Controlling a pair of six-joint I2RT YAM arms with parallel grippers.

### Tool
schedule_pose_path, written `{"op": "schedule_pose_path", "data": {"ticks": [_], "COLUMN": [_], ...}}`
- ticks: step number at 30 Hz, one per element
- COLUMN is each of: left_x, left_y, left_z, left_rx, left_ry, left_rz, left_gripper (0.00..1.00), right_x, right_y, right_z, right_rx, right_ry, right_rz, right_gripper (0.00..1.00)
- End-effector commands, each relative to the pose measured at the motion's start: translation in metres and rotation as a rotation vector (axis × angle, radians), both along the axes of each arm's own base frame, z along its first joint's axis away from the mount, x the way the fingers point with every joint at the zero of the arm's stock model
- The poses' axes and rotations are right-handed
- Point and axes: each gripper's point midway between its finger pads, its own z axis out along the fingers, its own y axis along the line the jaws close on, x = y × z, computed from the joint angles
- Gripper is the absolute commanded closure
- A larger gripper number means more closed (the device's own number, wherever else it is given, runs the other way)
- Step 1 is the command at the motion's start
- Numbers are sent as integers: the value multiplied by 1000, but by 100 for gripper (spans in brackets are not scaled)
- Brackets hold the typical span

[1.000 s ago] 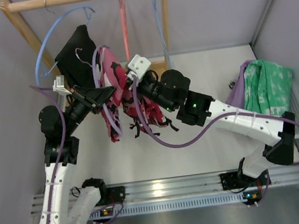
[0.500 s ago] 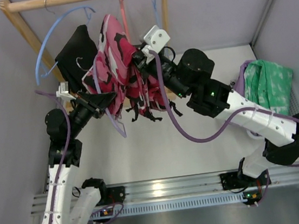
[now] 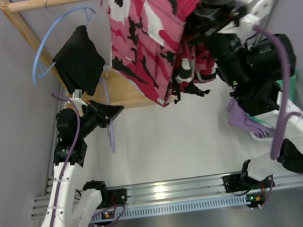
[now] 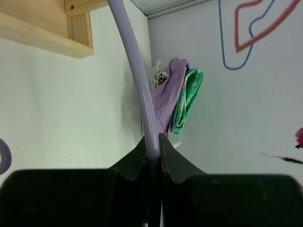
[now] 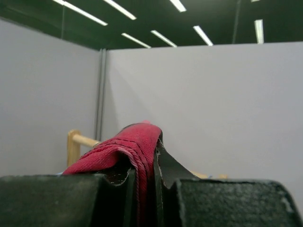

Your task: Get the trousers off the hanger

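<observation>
One pair of trousers (image 3: 147, 31), one lilac hanger (image 3: 110, 135), one black garment (image 3: 78, 59) and one light-blue hanger (image 3: 48, 35) show from above, by the wooden rack (image 3: 54, 0). Half a second ago the trousers draped over the lilac hanger at left. Now they hang high at the upper middle, clear of it. The right gripper (image 5: 144, 151) is clenched on a ribbed magenta fold. The cloth spreads wide, pink with black and white blotches, dark strings dangling at its right. The left gripper (image 4: 152, 142) pinches the bare hanger's bar at near left.
</observation>
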Motion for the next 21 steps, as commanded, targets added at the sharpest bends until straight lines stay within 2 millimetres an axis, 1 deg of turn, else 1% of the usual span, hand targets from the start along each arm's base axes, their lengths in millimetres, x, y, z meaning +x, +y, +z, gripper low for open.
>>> {"op": "schedule_pose_path", "data": {"ticks": [1, 2, 3, 4, 5, 6, 7, 8, 10, 11, 13, 14, 15, 16, 17, 19, 20, 21], "left_x": [-19, -22, -23, -25, -26, -28, -28, -28, -30, -30, -31, -31, -32, -31, -31, -30, -28, -28], "left_y": [-6, -6, -7, -8, -8, -9, -9, -10, -11, -12, -13, -13, -13, -13, -13, -14, -14, -14], "left_z": [42, 44, 43, 44, 44, 46, 45, 45, 48, 49, 53, 53, 55, 56, 58, 60, 62, 63], "left_rx": [60, 63, 65, 63, 62, 60, 62, 64, 68, 68, 80, 83, 87, 87, 85, 84, 84, 85], "left_ry": [-230, -242, -246, -248, -250, -255, -254, -253, -268, -269, -292, -293, -304, -305, -305, -305, -308, -309], "left_rz": [-72, -75, -86, -91, -95, -104, -106, -114, -125, -131, -145, -147, -147, -144, -145, -144, -140, -140], "left_gripper": [100, 100, 100, 100, 100, 100, 100, 100, 100, 100, 100, 100, 100, 100, 100, 100, 100, 100], "right_x": [-50, -50, -48, -46, -49, -50, -43, -60, -60, -78, -89, -103, -109, -104, -121, -125, -123, -122], "right_y": [-141, -155, -164, -178, -201, -207, -216, -235, -249, -271, -286, -298, -303, -311, -321, -337, -344, -348], "right_z": [83, 82, 81, 80, 77, 72, 63, 64, 51, 49, 40, 33, 28, 15, 10, -9, -28, -37], "right_rx": [358, 367, 398, 414, 422, 428, 413, 435, 446, 463, 470, 470, 472, 458, 473, 493, 467, 450], "right_ry": [-183, -170, -145, -132, -140, -129, -121, -139, -105, -128, -130, -145, -148, -118, -125, -85, -37, -14], "right_rz": [-83, -98, -86, -117, -183, -186, -246, -265, -312, -373, -431, -487, -515, -599, -642, -756, -834, -886], "right_gripper": [100, 100, 100, 100, 100, 100, 100, 100, 100, 100, 100, 100, 100, 100, 100, 100, 100, 100]}}
